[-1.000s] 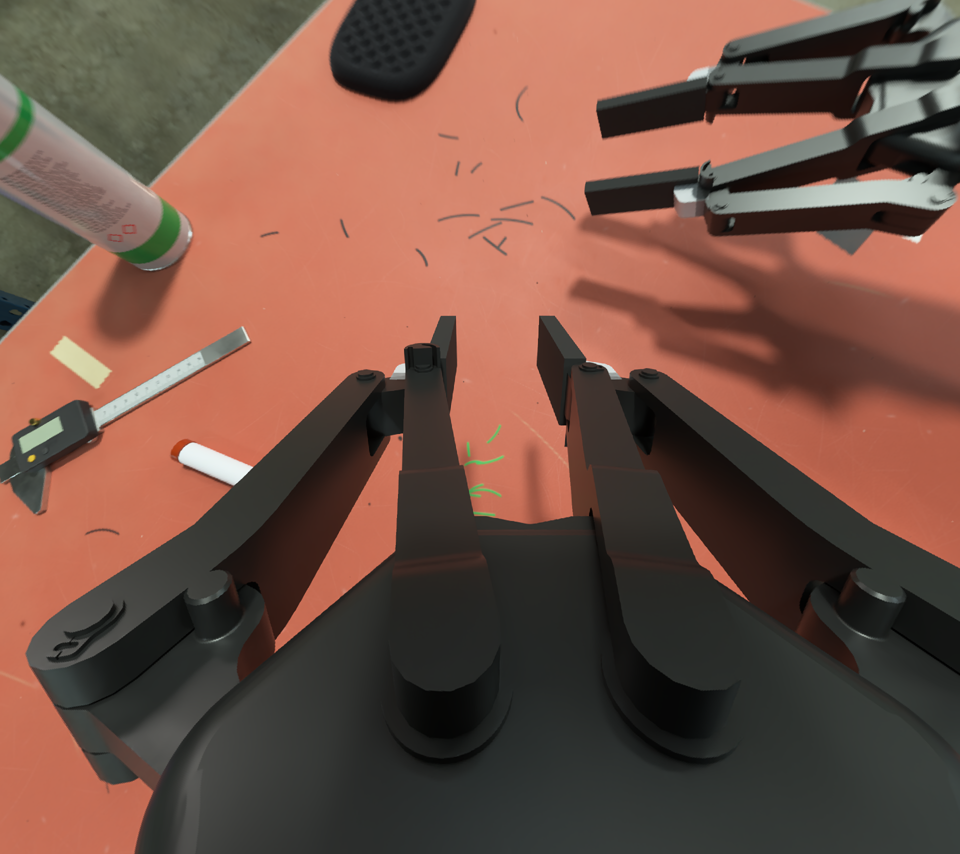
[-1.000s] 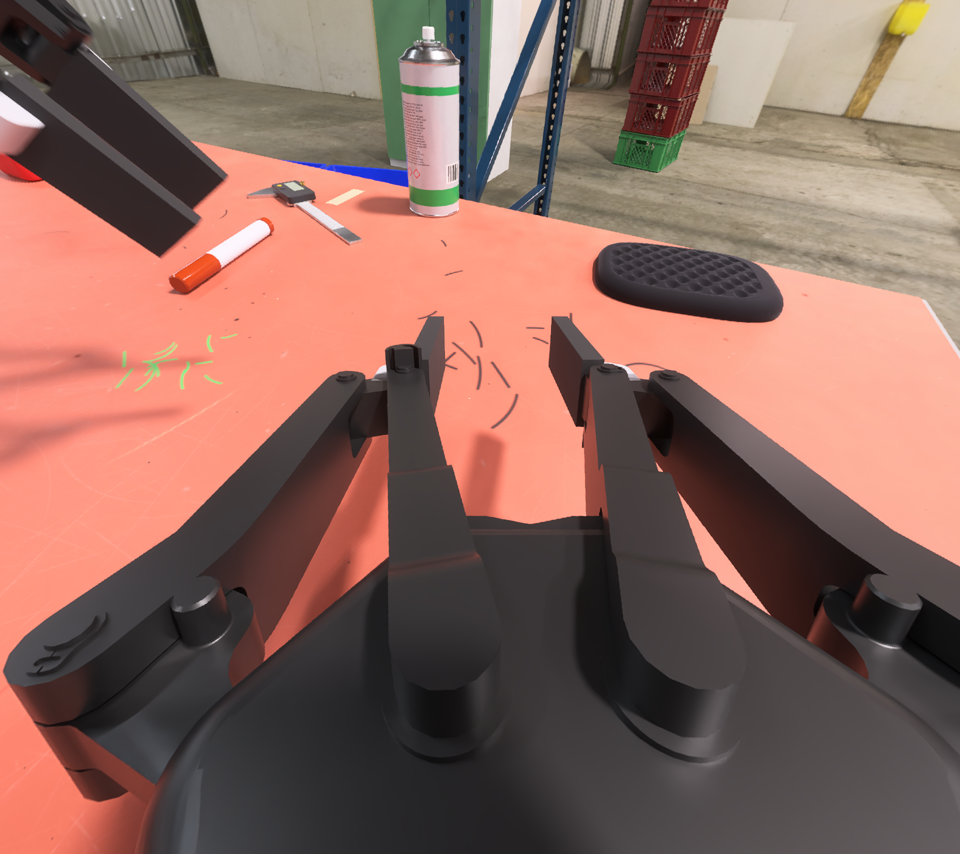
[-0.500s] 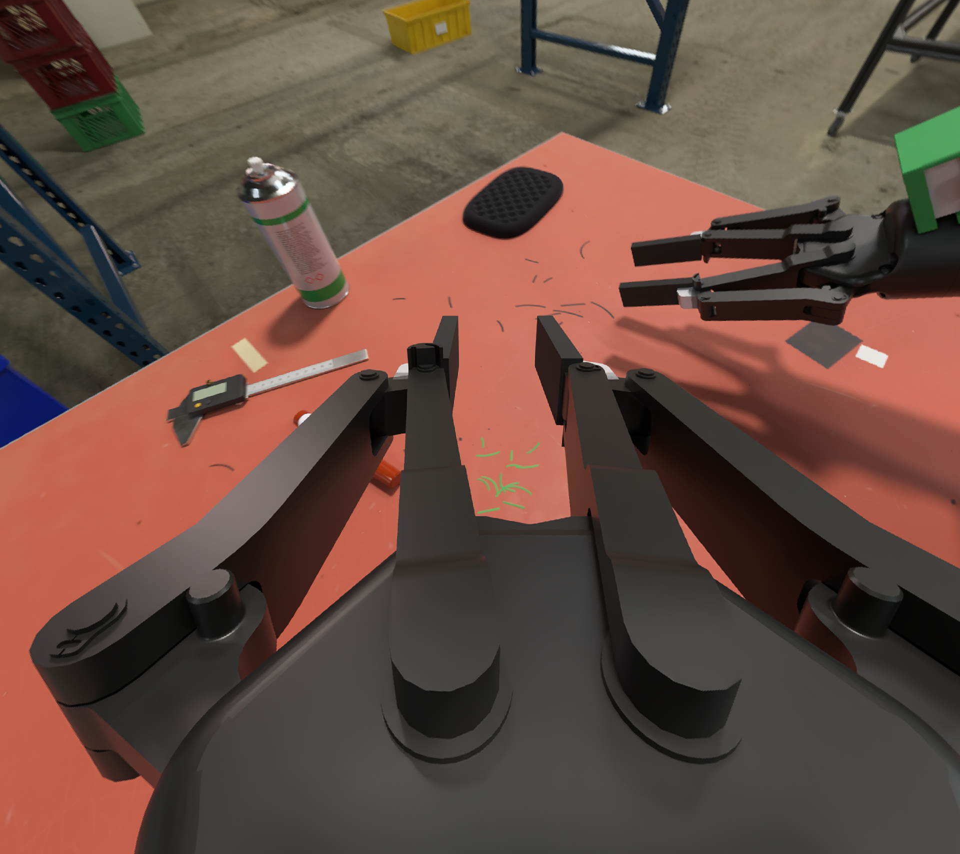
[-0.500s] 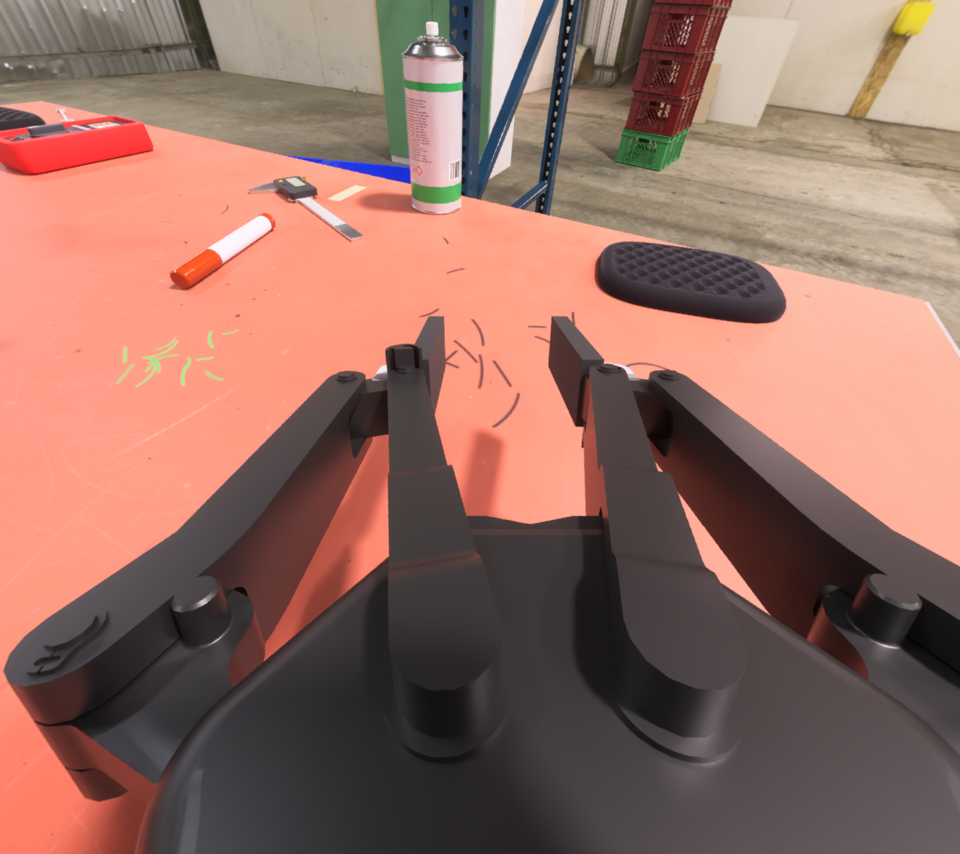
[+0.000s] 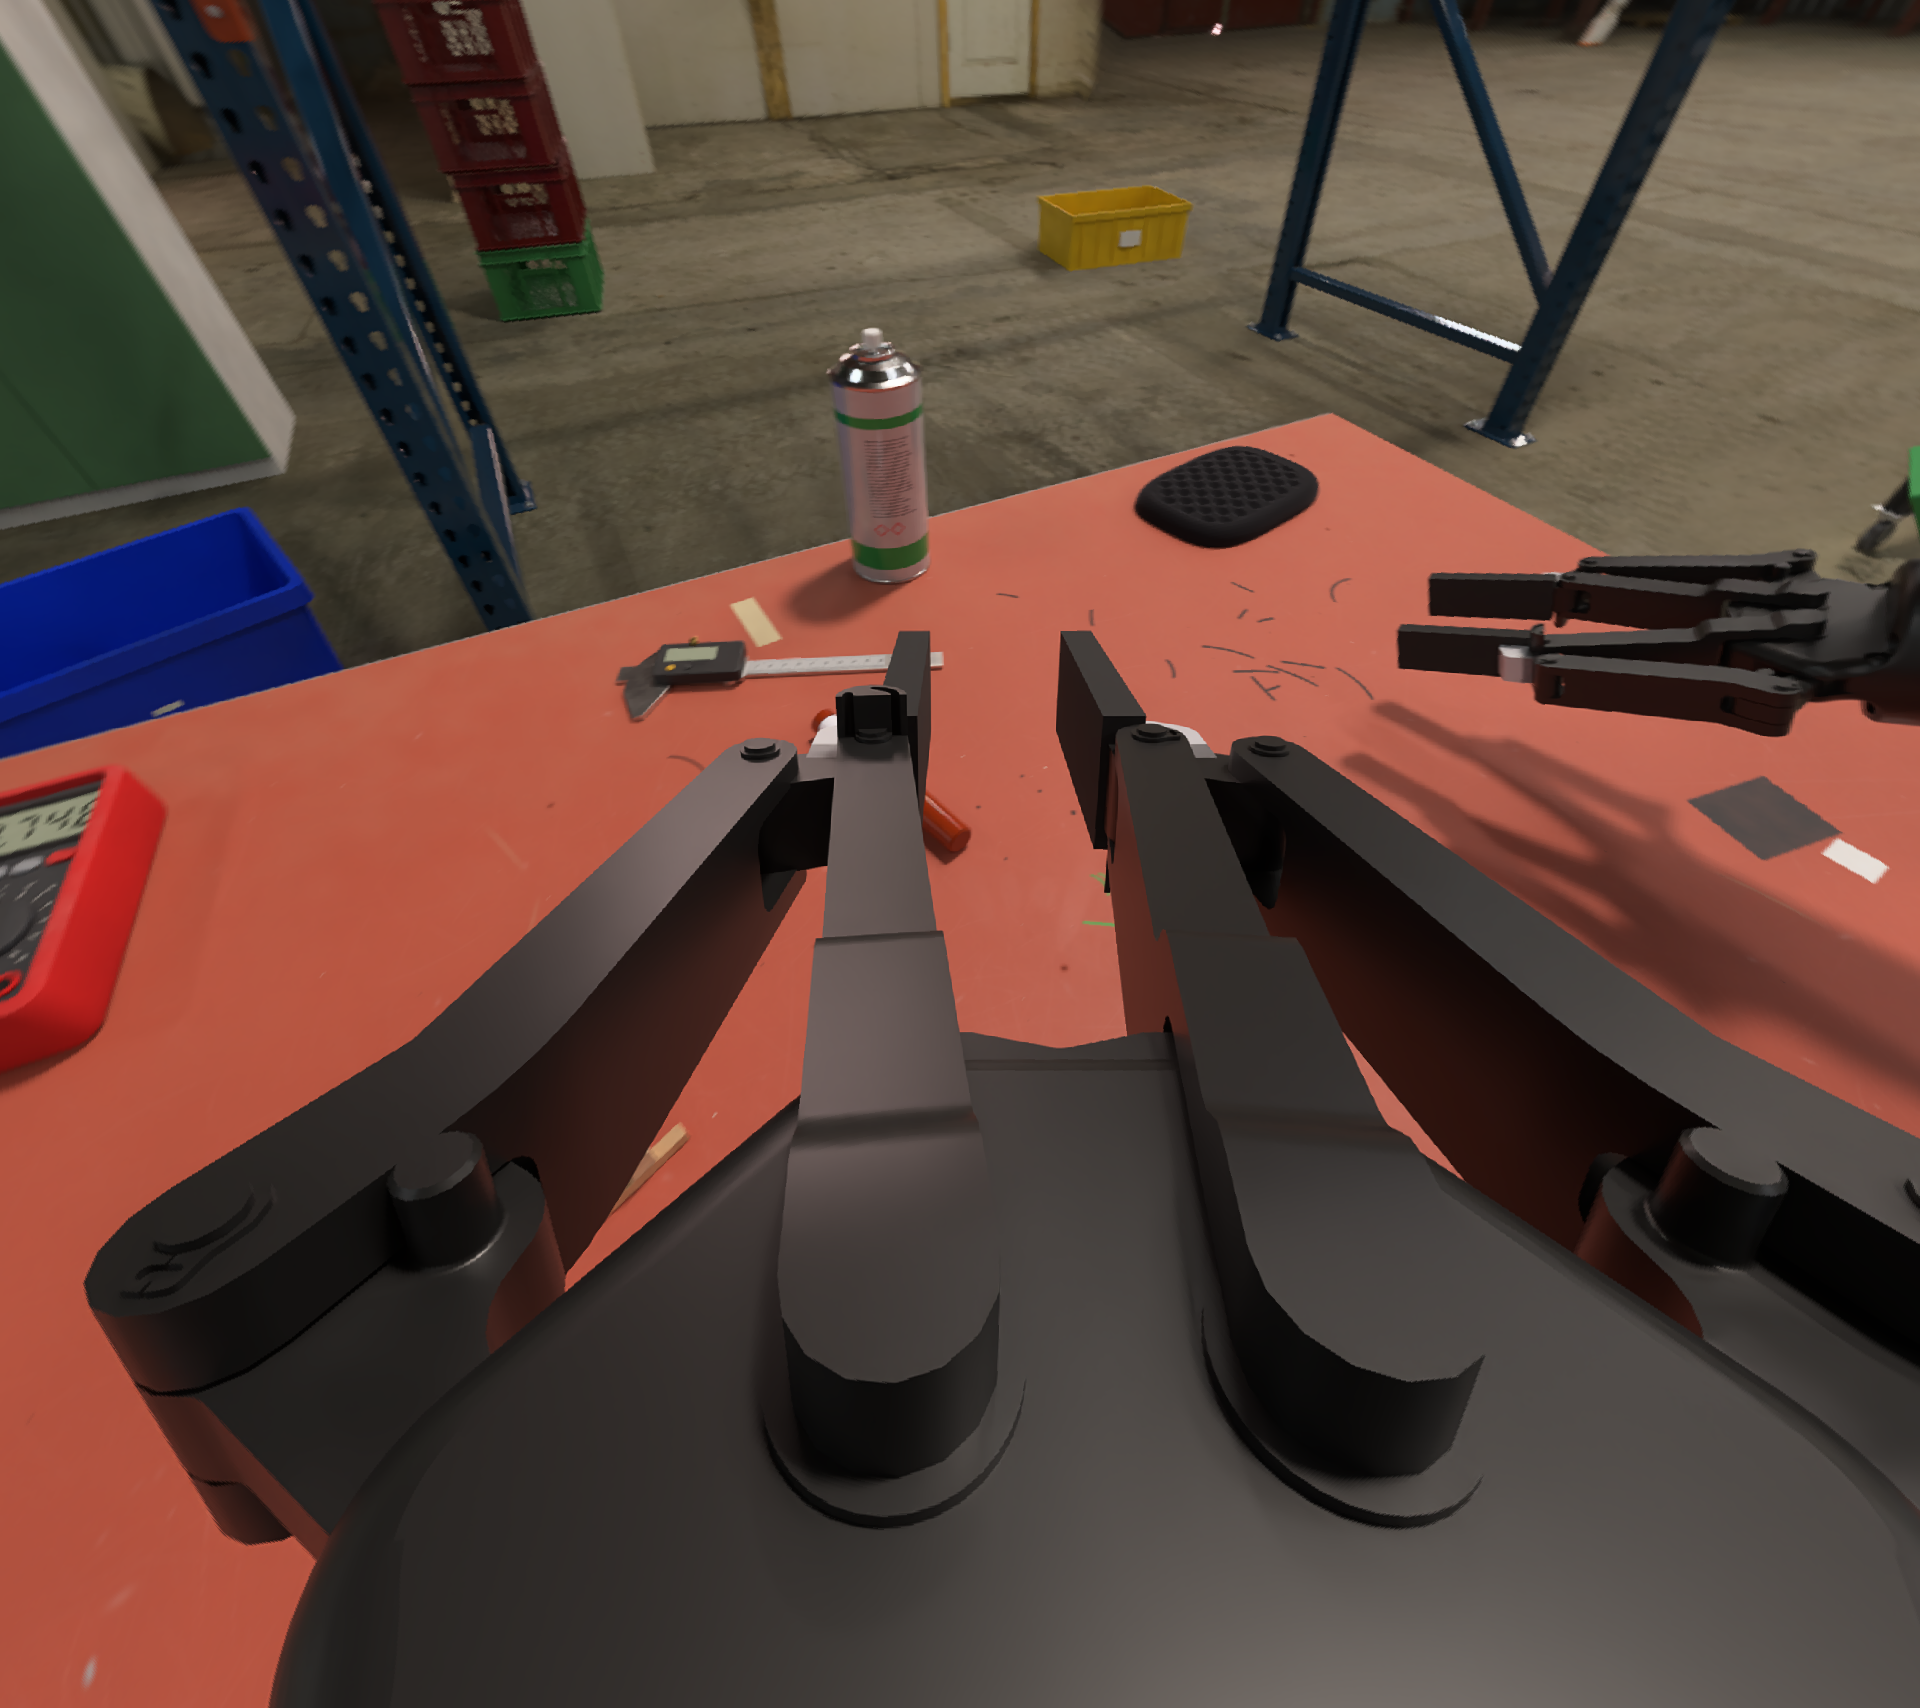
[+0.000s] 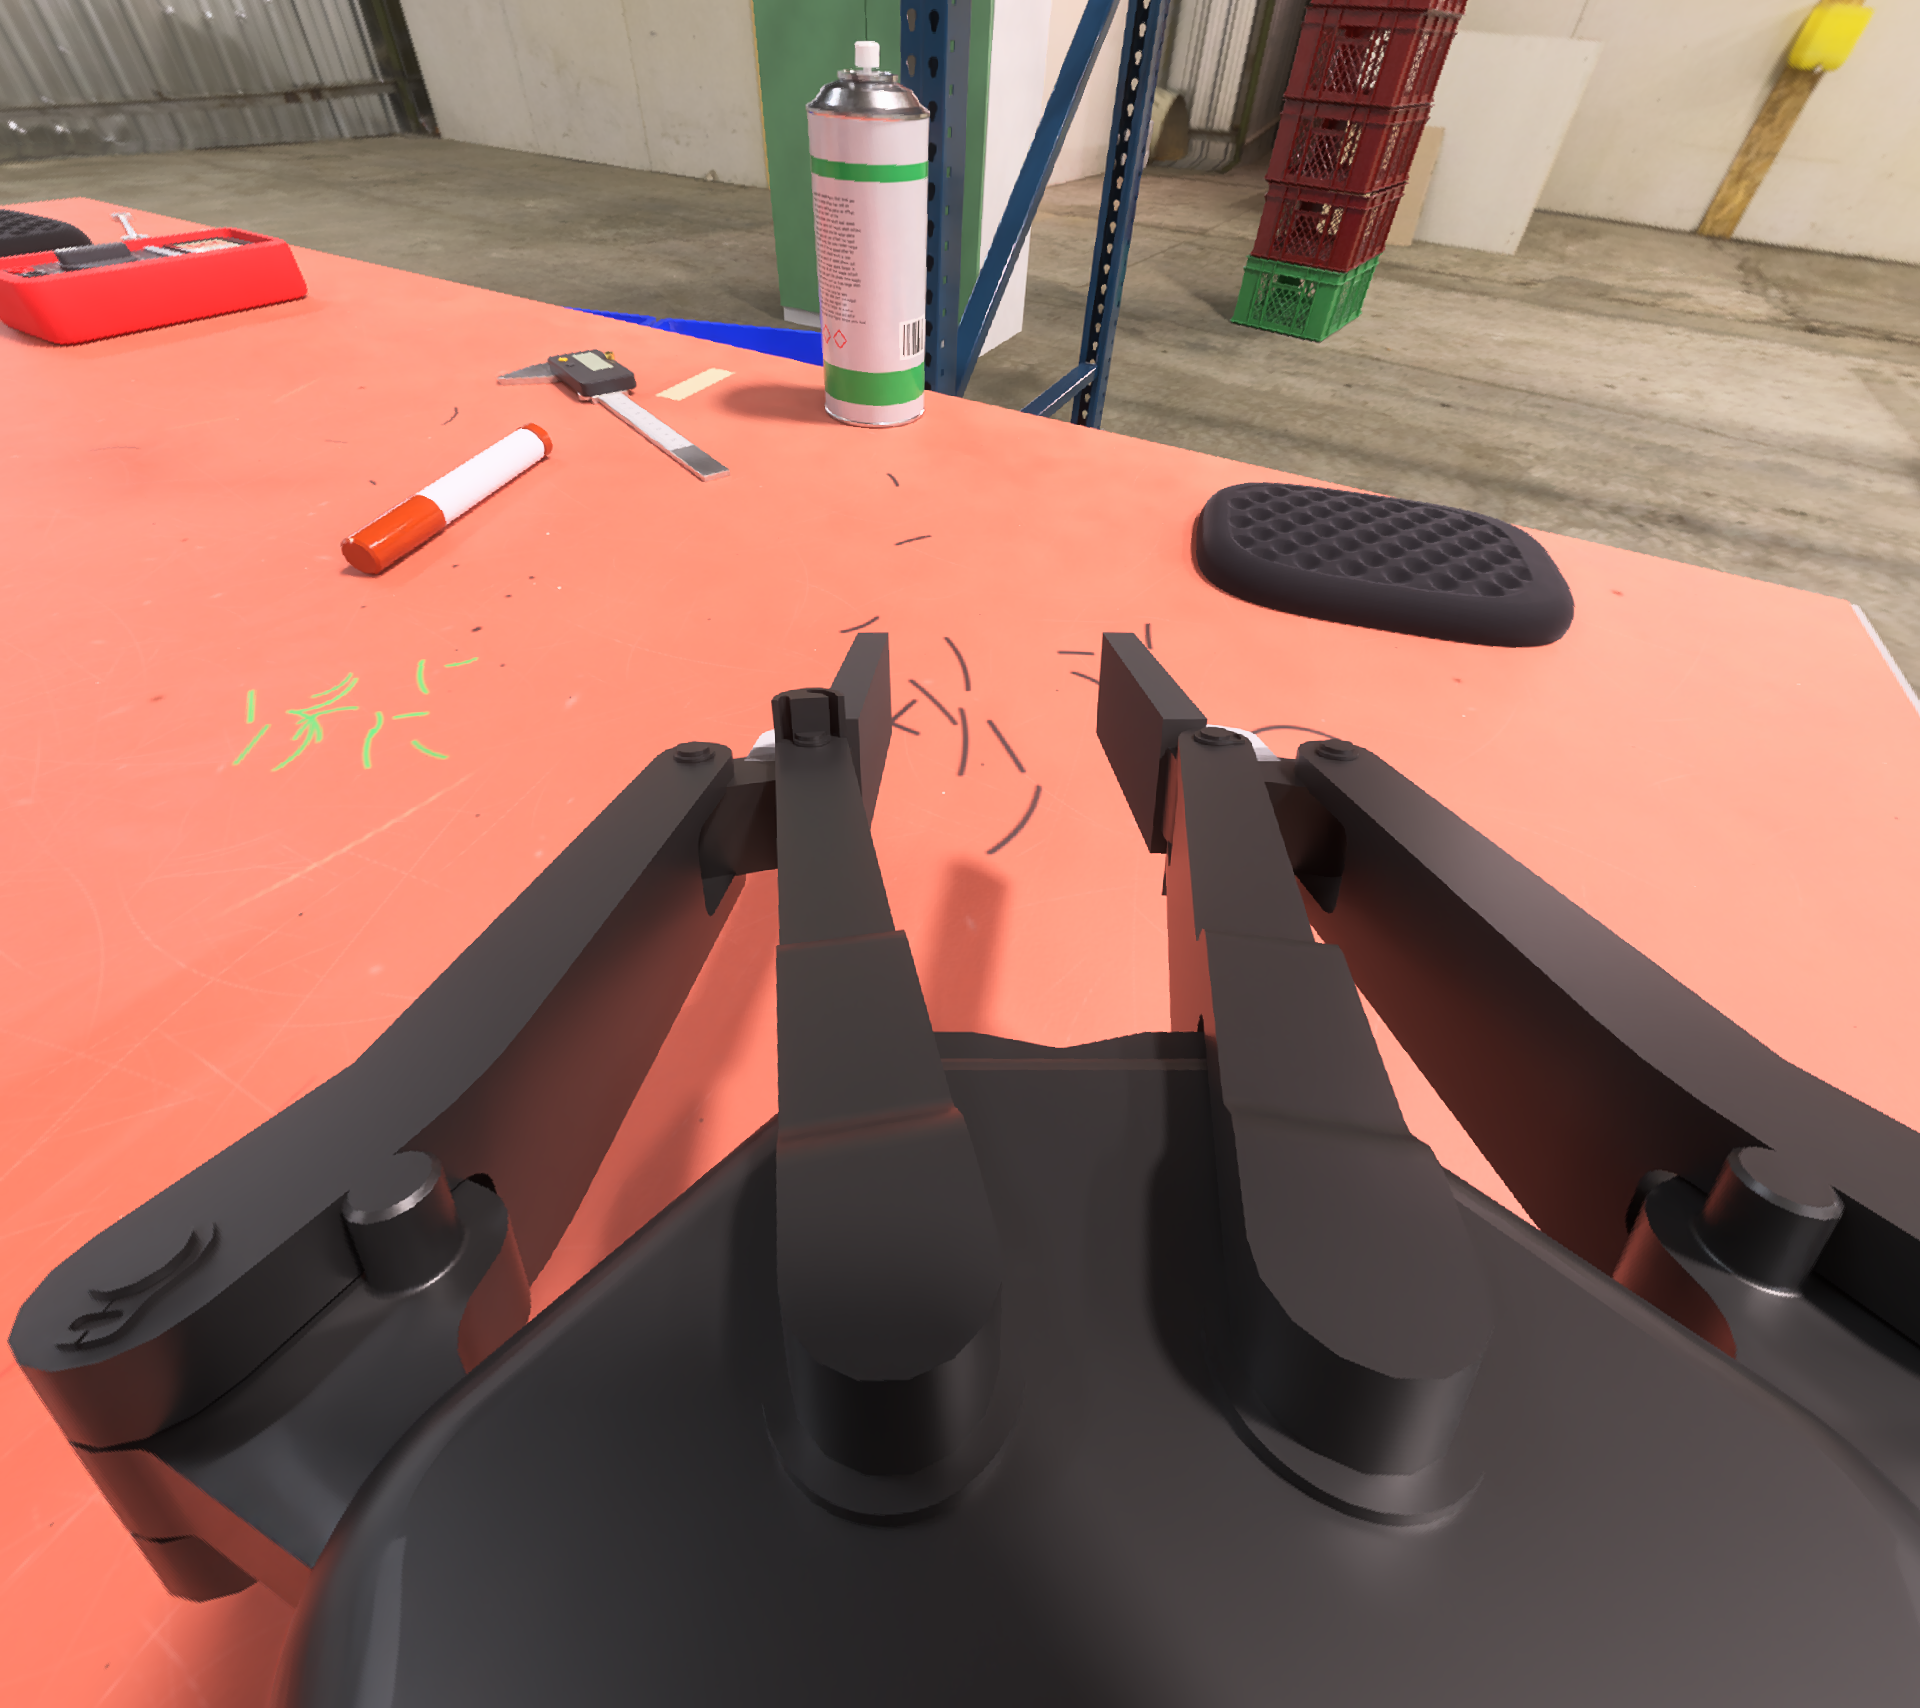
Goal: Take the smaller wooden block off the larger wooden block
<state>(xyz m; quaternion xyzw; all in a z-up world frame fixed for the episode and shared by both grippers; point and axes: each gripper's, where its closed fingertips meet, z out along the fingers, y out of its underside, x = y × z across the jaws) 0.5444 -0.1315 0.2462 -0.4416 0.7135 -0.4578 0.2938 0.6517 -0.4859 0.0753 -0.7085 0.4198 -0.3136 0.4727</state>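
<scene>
The left gripper (image 5: 992,682) has tilted up from the table (image 5: 364,879) to a level view, jaws narrowly apart and empty like the right gripper (image 6: 992,687), yet neither wooden block shows, so the search continues

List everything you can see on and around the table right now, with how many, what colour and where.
Table: one, salmon red, under everything.
Spray can: one, pale pink with green bands, upright at the far edge.
Digital caliper: one, black and steel, left of the can.
Marker: one, white with orange-red cap, lying near the caliper.
Mesh pad: one, black, far right corner.
Multimeter: one, red, left side.
Tape scrap: one, beige, by the caliper.
Wooden sliver: one, tan, partly hidden under the left claw.
Wooden blocks: none in view.
Blue bin: one, beside the table.
Left claw: open, empty.
Right claw: open, empty.
</scene>
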